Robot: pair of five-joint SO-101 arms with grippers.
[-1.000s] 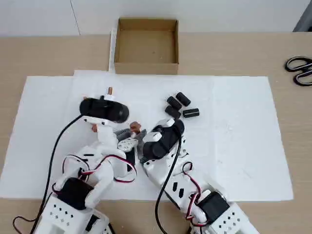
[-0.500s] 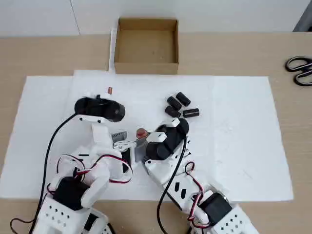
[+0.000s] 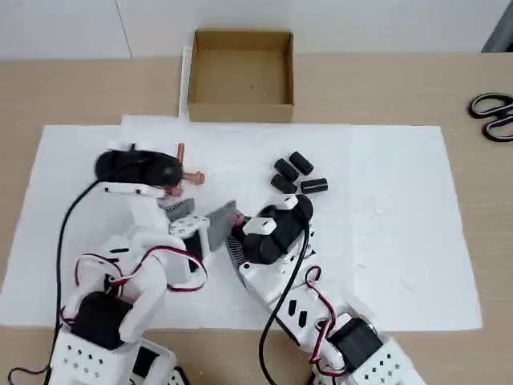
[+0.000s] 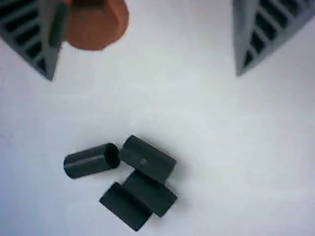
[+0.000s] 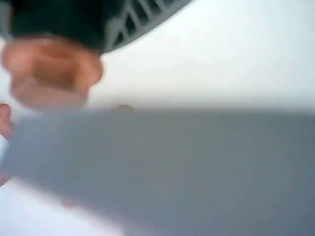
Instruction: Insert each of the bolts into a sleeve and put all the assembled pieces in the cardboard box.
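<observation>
Two grippers crowd the middle of the white sheet (image 3: 401, 241), toward the near edge of the tabletop (image 3: 80, 88). The left gripper (image 4: 143, 73) has its fingers (image 4: 261, 29) wide apart, with a copper bolt (image 4: 93, 24) just beside one. The right gripper (image 3: 235, 233) sits alongside, its hold impossible to tell. Farther on, straight ahead of the open left fingers, four sleeves (image 3: 313, 186) lie bunched, long axes pointing different ways. Two loose bolts (image 3: 192, 178) lie leftward, and the cardboard box (image 3: 243, 112) sits at the far edge.

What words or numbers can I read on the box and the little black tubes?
None: no letters, numbers or signs show on the cardboard box, the black sleeves, the copper bolts or the white sheet. The scissors are too small to tell.
</observation>
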